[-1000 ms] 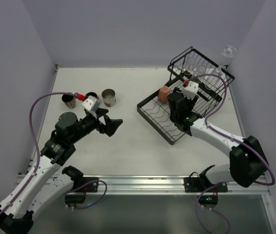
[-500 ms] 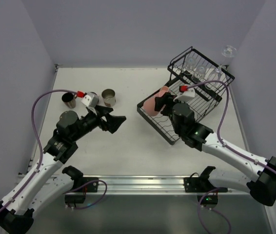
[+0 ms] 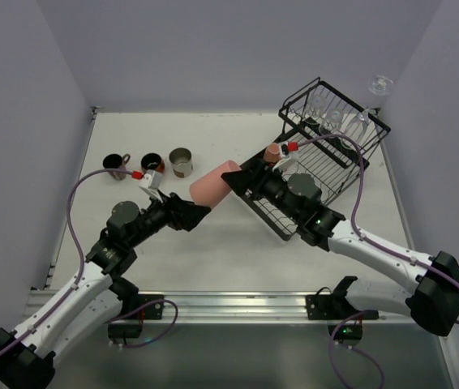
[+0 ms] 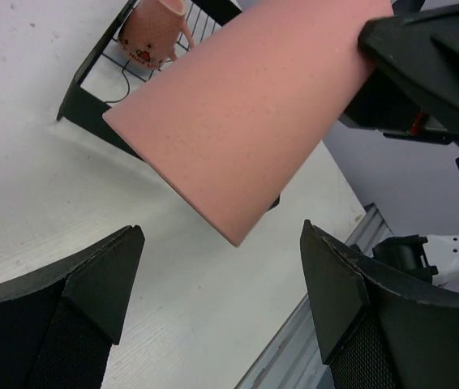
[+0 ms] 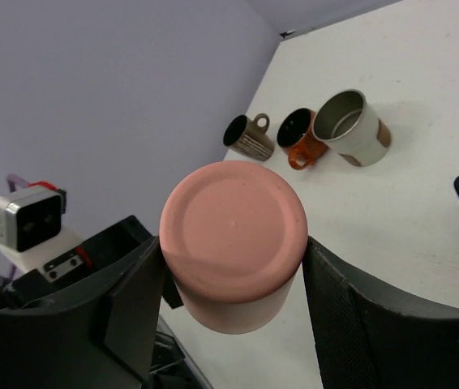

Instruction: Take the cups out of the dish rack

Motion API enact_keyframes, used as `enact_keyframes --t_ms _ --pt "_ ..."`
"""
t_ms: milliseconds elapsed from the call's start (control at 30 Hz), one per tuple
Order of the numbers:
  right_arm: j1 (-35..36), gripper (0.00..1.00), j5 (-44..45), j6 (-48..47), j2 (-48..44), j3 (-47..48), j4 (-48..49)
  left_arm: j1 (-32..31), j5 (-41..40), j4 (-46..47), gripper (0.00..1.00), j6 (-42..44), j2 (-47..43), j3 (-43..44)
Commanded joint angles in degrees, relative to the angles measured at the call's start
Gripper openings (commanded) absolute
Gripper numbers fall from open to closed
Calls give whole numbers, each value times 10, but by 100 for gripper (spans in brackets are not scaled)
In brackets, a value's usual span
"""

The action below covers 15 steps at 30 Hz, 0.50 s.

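Observation:
My right gripper (image 3: 239, 180) is shut on the tall pink tumbler (image 3: 212, 186) and holds it lying sideways in the air, left of the black wire dish rack (image 3: 323, 172). In the right wrist view the tumbler's base (image 5: 233, 231) sits between both fingers (image 5: 351, 300). My left gripper (image 3: 199, 212) is open just below the tumbler's free end; in its wrist view the tumbler (image 4: 254, 105) hangs above the wide gap between its fingers (image 4: 92, 279). A small pink mug (image 3: 272, 151) stands in the rack and shows in the left wrist view (image 4: 152, 32). Clear glasses (image 3: 327, 113) sit in the raised basket.
A dark brown mug (image 3: 113, 161), an orange-red mug (image 3: 152, 160) and a cream cup (image 3: 181, 161) stand in a row on the table at the far left; they also show in the right wrist view (image 5: 302, 134). A clear glass (image 3: 379, 83) shows beyond the rack's far right corner.
My right gripper has carried the pink tumbler out of the rack and leftward over the table. My left arm has moved down and right, bringing its open gripper under the tumbler.

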Motion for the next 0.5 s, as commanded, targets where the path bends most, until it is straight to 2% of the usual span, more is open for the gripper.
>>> enact_keyframes --t_ms 0,133,200,233,300,333,433,467 --pt "0 41 -48 61 -22 -28 88 -2 2 65 85 -52 -2 -11" --pt "-1 41 -85 83 -12 -43 108 -1 3 128 84 -77 -21 -34" --pt "-1 41 -93 102 -7 -54 123 -2 3 149 79 -81 -20 -37" --pt "-1 41 -101 107 -2 -56 130 -2 6 172 67 -82 -15 -37" --pt "0 41 -110 124 4 -62 141 -2 10 181 53 -82 -8 -33" --pt "-1 41 -113 129 7 -67 150 -2 10 178 39 -77 -1 -28" --pt "-1 41 -122 139 19 -72 160 -2 -10 142 19 -55 -5 -4" --pt "0 44 -119 140 24 -75 162 -2 -27 130 15 -48 -9 3"
